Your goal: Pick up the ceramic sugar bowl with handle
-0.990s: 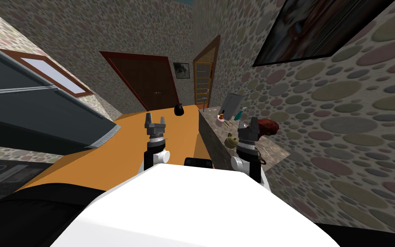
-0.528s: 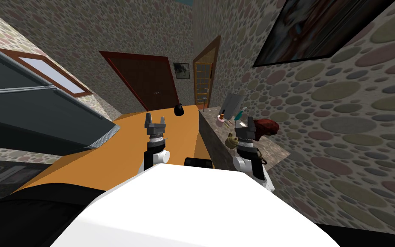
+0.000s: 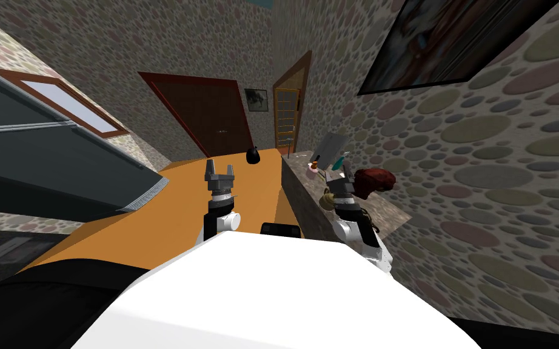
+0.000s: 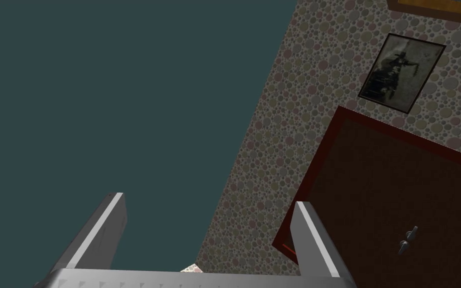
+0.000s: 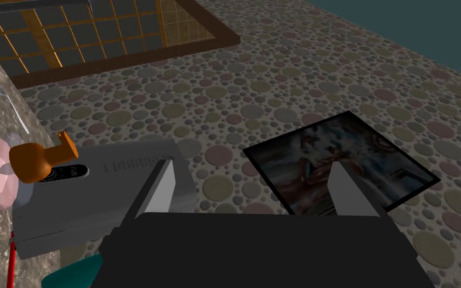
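We are early in the job: the sugar bowl [image 3: 328, 200] is not yet held. It sits on the counter [image 3: 393, 212] at our right, an olive-tan rounded pot near the counter's open edge. The right gripper [image 3: 339, 176] partly hides it, and a red-brown lump [image 3: 374, 179] lies just beyond it toward the wall.

The right gripper hangs over the counter, close by the bowl, with its fingers [image 5: 157, 192] spread wide and nothing between them. Its wrist view looks along the counter toward a grey box [image 5: 99, 200] and a small orange pot [image 5: 37, 162] by it. From that we judge the gripper is aimed past the bowl rather than down at it.

The left gripper [image 3: 219, 174] is raised over the orange floor [image 3: 151, 224], well apart from the counter, and it too is open and empty.

So the approach looks done — we stand at the counter with the working arm in the right area. The grasp itself is all left to do: tip the wrist down, bring the fingers around the bowl's body or handle, close them and lift. We cannot tell from the head view whether the fingertips are already level with the bowl or above it.
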### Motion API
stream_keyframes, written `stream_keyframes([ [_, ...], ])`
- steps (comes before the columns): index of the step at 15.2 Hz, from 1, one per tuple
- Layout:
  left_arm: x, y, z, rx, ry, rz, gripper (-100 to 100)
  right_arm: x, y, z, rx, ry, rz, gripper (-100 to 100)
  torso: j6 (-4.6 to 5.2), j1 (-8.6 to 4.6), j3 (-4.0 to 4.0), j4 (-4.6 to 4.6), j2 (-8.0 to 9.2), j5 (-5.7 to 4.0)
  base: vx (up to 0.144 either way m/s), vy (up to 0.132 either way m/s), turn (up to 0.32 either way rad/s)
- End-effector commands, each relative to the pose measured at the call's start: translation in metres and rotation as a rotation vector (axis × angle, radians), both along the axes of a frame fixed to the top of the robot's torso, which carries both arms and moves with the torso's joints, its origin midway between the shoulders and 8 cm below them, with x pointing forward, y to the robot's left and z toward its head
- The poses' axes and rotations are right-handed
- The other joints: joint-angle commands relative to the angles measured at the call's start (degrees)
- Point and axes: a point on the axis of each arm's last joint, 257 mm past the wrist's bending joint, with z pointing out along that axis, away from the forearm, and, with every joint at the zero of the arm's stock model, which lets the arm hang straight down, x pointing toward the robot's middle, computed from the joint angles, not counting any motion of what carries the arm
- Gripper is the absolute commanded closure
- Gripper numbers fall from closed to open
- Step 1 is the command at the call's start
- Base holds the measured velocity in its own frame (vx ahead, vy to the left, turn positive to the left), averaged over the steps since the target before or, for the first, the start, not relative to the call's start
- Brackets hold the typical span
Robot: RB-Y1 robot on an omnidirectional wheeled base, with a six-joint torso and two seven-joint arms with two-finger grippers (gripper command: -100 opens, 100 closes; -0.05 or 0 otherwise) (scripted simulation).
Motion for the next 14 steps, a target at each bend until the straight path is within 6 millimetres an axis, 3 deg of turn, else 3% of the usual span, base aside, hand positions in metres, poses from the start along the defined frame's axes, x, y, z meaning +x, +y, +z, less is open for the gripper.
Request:
stream_keyframes([
  [1,0.0,0.0,0.0,0.0,0.0,0.0,0,0.005,0.002,-0.009,0.048,0.046,0.053,-100,0.0,0.0,0.0,0.0,0.0,0.0,0.016,0.014,-0.012],
  [14,0.0,0.0,0.0,0.0,0.0,0.0,0,0.036,0.009,-0.064,0.31,0.354,0.284,-100,0.01,-0.04,0.01,0.0,0.01,-0.01,0.015,0.009,-0.015],
])
